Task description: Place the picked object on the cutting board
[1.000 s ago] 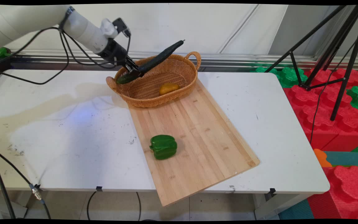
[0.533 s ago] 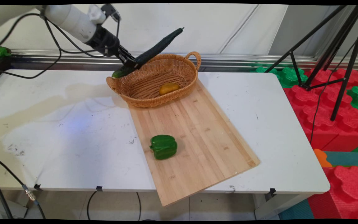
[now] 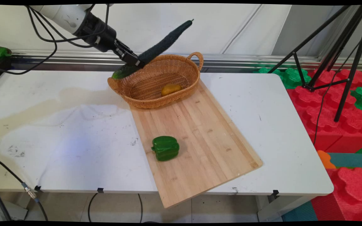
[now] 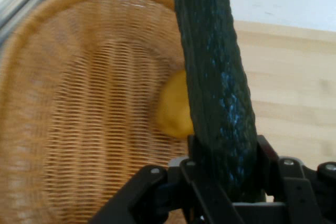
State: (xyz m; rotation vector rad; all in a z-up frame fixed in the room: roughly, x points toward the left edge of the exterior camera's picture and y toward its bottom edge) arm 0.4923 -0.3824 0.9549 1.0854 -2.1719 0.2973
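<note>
White rounded arm (image 3: 60, 12), black wrist section, looping black cables (image 3: 42, 37); black linkage with silver screws (image 4: 154, 171)

1. No readable text, label, brand, number or sign shows in the main view.
2. The hand view shows none either.

Cucumber (image 3: 156, 50) (tilted) in tool (image 3: 136, 64) above basket (image 3: 143, 91)
</note>
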